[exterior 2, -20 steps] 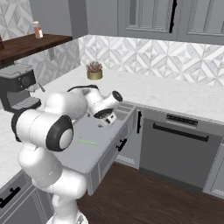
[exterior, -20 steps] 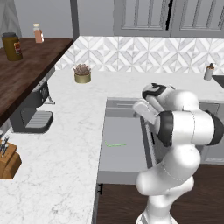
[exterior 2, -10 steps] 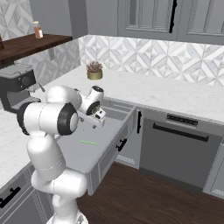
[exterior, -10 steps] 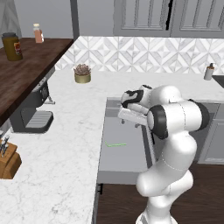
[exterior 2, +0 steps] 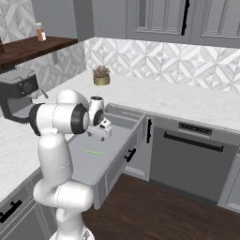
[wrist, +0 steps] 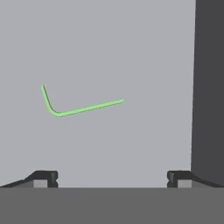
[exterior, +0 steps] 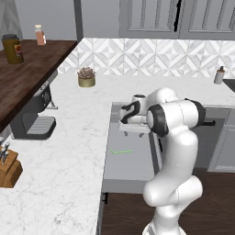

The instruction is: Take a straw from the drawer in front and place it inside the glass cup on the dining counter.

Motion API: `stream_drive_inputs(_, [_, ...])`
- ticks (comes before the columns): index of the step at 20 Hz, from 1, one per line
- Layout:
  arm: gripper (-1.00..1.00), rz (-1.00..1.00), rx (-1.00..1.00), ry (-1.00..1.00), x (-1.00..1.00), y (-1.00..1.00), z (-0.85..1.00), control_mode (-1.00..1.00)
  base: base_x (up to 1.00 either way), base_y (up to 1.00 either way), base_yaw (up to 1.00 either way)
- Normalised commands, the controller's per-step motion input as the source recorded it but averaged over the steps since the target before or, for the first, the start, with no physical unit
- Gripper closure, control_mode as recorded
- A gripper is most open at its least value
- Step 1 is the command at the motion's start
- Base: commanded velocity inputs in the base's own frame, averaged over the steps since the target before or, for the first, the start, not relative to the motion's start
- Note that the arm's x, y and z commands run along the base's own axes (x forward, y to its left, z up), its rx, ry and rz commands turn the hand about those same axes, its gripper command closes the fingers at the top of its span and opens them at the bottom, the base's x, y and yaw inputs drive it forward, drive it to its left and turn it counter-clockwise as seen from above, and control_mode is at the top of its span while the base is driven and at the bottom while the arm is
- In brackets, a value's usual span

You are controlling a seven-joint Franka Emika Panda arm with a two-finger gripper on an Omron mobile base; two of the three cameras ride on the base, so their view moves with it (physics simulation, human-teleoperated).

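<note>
The straw [wrist: 83, 107] lies flat on the bare grey floor of the drawer [exterior: 133, 167], which is pulled out. It is a thin green line with a short bent tip. In the hand view it sits ahead of the gripper [wrist: 113, 178] and off toward the left fingertip, with its long leg running crosswise to the way the hand looks. It is not centred in the gap. The jaws are spread wide with nothing between them, and the hand hovers above the drawer floor, apart from the straw. The base views show the gripper [exterior: 131, 132] over the drawer's rear half, with the straw [exterior: 121, 152] nearer the front.

The drawer's dark side wall [wrist: 209, 87] rises just beside the right fingertip. From here, a straight descent would likely land beside the straw, not over it. The straw is so thin and lies so flat that the pads could close above it, or nudge it away sliding. A pinch near the bend might leave it hanging crooked. Any shift sideways toward the right risks clipping the wall.
</note>
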Motion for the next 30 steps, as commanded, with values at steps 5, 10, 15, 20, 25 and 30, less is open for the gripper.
stream_drive_inputs(5, [-1.00,0.00,-0.10,0.00,0.32,-0.09,-0.38,-1.00,0.00,0.00,0.00])
stream_drive_inputs(10, [-1.00,0.00,-0.09,0.00,0.31,-0.31,-0.43,-1.00,0.00,0.00,0.00])
stream_drive_inputs(15, [-1.00,0.00,-0.06,0.00,0.32,-0.35,-0.45,-1.00,0.00,0.00,0.00])
stream_drive_inputs(20, [-1.00,0.00,-0.03,0.00,0.10,-0.39,-0.36,-1.00,0.00,0.00,0.00])
stream_drive_inputs(25, [-1.00,0.00,-0.02,0.00,0.00,-0.53,-0.22,-1.00,0.00,0.00,0.00])
stream_drive_inputs(30, [-1.00,0.00,-0.02,0.00,0.00,-0.68,-0.12,-1.00,0.00,0.00,0.00])
